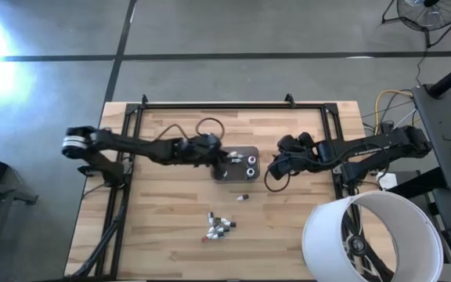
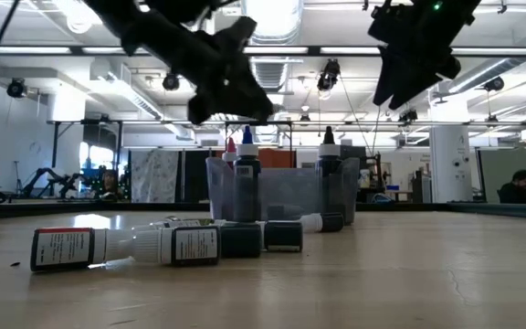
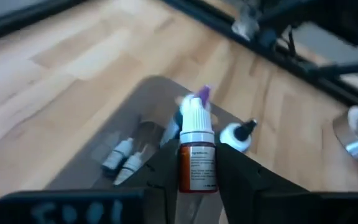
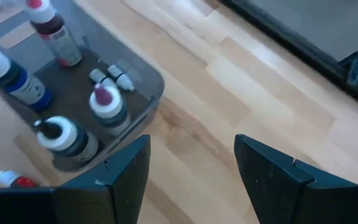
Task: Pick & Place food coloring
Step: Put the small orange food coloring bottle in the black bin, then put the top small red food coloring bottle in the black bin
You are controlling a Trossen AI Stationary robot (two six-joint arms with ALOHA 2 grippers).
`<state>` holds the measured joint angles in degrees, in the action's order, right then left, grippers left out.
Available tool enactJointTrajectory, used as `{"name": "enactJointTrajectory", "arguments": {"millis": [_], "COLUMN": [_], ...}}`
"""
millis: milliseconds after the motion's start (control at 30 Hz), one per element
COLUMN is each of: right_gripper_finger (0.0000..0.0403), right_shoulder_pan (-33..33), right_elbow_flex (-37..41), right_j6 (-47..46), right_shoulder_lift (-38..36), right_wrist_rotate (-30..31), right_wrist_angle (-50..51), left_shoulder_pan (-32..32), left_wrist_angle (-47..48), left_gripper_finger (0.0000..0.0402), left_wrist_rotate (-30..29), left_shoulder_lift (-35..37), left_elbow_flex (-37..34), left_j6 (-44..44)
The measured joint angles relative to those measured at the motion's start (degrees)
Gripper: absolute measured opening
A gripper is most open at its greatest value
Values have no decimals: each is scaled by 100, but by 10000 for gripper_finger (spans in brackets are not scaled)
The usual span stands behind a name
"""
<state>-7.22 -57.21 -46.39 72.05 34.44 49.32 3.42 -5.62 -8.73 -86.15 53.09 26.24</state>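
Where the wooden table comes nearest in the low view, a loose cluster of food coloring bottles lies on its side, labels outward and caps pointing different ways; from above the same cluster sits well short of the tray, with one stray bottle between the two. Farther back, near the table's middle, stands the small grey tray, already holding several bottles upright: a blue-capped one, a red-capped one, a purple-capped one and a white-collared one with a dark tip, plus two tiny bottles lying flat on the tray floor. Over the tray's left end hangs the left gripper, its fingers closed narrowly on a white-capped bottle with an orange-brown label, held upright between them above the tray floor. To the right of the tray, the right gripper hovers over bare wood with its fingers spread wide and nothing between them. At the table's near right corner a white cylindrical bin overlaps the edge.
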Motion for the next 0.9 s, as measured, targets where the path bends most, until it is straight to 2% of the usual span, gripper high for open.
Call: {"name": "enactJointTrajectory", "arguments": {"millis": [100,300,367,467,533,667,900], "right_gripper_finger": [226,226,226,226,226,226,226], "right_shoulder_pan": [-29,-397,-523,-693,-811,-905,-920], "right_elbow_flex": [0,0,28,150,220,165,-690], "right_j6": [8,830,1347,2176,2619,2888,3683], "right_shoulder_lift": [0,20,72,319,624,1420,2736], "right_wrist_rotate": [-210,-562,-1028,-2071,-2530,-2610,-2594], "right_wrist_angle": [0,-152,-482,-1319,-1860,-2593,-2633], "left_shoulder_pan": [-7,-151,-318,-636,-840,-1241,-2226], "left_wrist_angle": [534,2320,2920,3445,3950,4969,5076], "left_gripper_finger": [104,175,189,198,199,199,200], "left_wrist_rotate": [-5,-830,-958,-1008,-1020,-1270,-1957], "left_shoulder_lift": [-282,-109,121,549,830,1300,2174], "left_elbow_flex": [419,1345,1598,1770,1740,1445,516], "left_j6": [-222,-626,-877,-1084,-903,-180,1142]}}
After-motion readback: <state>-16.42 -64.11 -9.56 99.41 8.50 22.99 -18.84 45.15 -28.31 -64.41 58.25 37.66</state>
